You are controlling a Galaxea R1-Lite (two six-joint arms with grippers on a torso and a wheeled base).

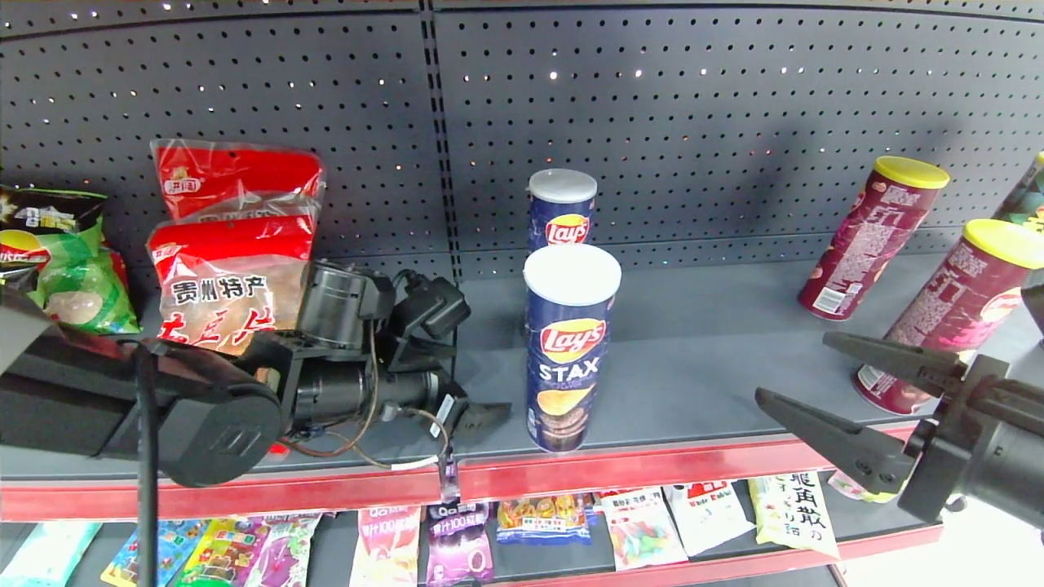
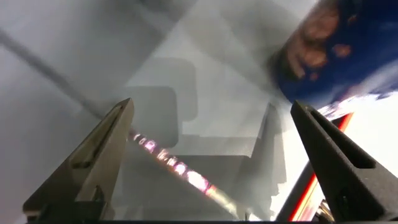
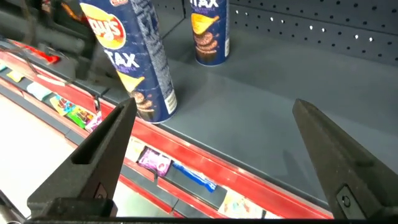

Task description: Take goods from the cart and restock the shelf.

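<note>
The left hand (image 1: 479, 409), wide and empty, sits just beside the front can (image 1: 568, 350); a sideways swing could topple it. The right hand (image 1: 791, 367) is wide too.

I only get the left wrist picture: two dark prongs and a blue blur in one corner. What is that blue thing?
Observer: It is a blue chip can, standing upright at the front edge of the shelf, beside the left gripper and not between its fingers.
Operator: Is it the only one up there?
Observer: No. A second blue can stands right behind it, deeper on the shelf.
Operator: And where is the other arm?
Observer: The right gripper is open at the shelf's front edge, close to a maroon can with a yellow lid.
</note>
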